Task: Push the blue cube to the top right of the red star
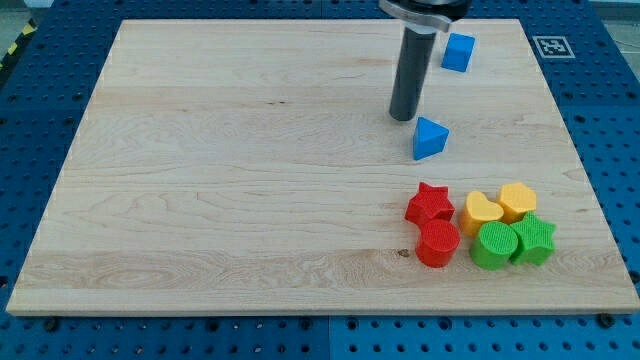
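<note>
We judge the task barely begun. The blue cube [458,51] sits near the table's [220,180] top edge, toward its top right corner, well apart from the red star [430,204] down near the bottom right. Our end effector is a plain rod with nothing to open or close; my tip [402,116] rests between cube and blue triangular block [429,138], touching neither.

surface: pale wooden board [240,180] | surround: blue perforated table [610,110] | marker: fiducial tag [549,45]
</note>
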### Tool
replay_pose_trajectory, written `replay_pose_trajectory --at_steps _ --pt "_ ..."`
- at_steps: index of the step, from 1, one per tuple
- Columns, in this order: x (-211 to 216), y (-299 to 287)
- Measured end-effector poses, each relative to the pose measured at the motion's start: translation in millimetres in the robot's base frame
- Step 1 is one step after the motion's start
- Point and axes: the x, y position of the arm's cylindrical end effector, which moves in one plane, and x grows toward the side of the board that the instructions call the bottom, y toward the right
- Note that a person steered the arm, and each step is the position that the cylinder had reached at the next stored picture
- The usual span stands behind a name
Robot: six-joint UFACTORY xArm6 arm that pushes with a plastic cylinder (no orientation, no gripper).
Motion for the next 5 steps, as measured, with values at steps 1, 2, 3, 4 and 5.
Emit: replay_pose_trajectory --at_steps 1,2,3,4,5 --pt "26.3 -2.5" --pt "40.6 3.7" --pt "41.1 15.8" --pt "48.8 42.1" --pt "55.9 44.7"
